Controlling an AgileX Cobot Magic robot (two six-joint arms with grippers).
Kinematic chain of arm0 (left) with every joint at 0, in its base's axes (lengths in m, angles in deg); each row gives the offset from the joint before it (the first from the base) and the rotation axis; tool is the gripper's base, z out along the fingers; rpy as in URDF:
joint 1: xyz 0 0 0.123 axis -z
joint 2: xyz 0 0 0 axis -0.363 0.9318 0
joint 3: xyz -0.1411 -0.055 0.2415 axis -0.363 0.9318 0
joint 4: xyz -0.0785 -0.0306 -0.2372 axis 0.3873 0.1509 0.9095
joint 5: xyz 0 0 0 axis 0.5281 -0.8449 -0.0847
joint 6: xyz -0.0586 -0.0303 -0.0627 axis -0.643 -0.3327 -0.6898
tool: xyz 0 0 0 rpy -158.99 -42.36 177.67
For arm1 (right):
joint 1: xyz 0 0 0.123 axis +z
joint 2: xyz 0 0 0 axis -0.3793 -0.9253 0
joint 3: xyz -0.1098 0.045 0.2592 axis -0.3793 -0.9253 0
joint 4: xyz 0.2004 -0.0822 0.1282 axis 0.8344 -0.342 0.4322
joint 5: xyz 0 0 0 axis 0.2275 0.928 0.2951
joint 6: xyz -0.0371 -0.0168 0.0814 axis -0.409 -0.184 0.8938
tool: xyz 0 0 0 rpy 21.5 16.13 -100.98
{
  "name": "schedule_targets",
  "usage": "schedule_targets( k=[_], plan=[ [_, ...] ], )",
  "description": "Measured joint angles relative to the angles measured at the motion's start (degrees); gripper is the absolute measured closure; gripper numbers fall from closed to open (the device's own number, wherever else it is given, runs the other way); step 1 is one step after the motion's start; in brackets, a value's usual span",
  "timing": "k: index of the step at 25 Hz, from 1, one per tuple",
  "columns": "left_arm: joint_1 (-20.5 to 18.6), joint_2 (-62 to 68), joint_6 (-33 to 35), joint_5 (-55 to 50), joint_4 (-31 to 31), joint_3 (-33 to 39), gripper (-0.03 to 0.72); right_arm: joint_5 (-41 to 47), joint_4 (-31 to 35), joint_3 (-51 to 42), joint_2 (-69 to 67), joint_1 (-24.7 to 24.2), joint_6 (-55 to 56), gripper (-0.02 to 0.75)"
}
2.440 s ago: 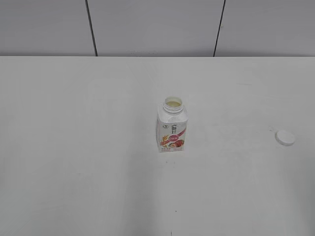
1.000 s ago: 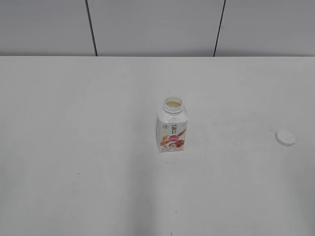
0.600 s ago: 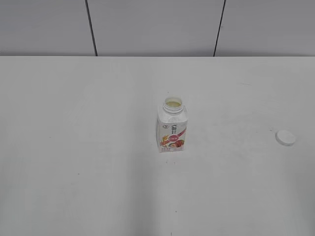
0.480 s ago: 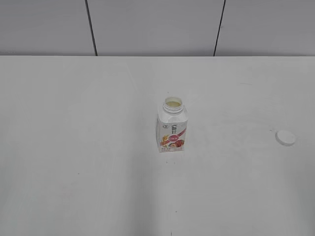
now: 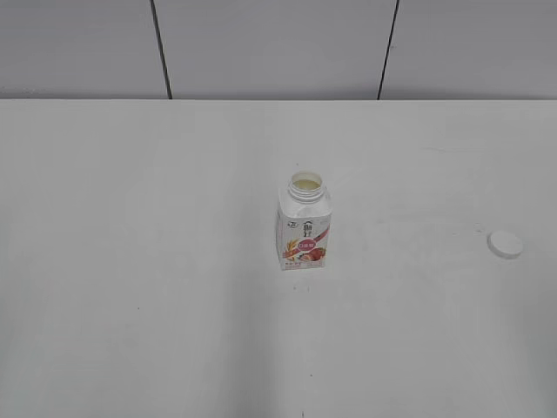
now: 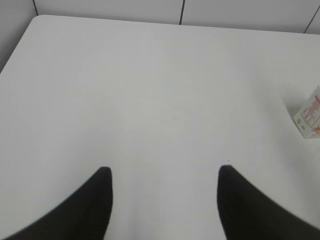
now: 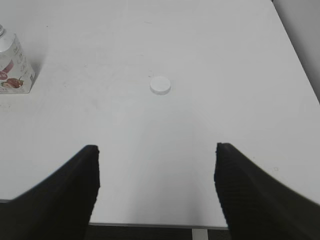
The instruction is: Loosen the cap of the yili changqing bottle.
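Jaws of left gripper (image 6: 162,172) and right gripper (image 7: 156,150) spread wide, holding nothing. Yili changqing bottle (image 5: 305,228) upright mid-worktop (image 5: 130,218), neck open, pale liquid inside; likely light, stiff, tippy: grip the squarish body. Cap (image 5: 505,244) off, at 3 o'clock, well apart.

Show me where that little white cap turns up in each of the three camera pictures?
Exterior view: the cap lies on the table, far right.
Left wrist view: not in it.
Right wrist view: the cap sits just above centre.
Shared landmark: the open bottle, to the cap's left in both.
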Motion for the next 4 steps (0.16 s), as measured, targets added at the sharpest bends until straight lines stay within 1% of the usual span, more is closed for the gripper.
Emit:
schedule_targets(
  k=[4],
  plan=[
    [0.0,0.0,0.0,0.0,0.0,0.0,0.270,0.0,0.0,0.0,0.0,0.4,0.0,0.173]
  ],
)
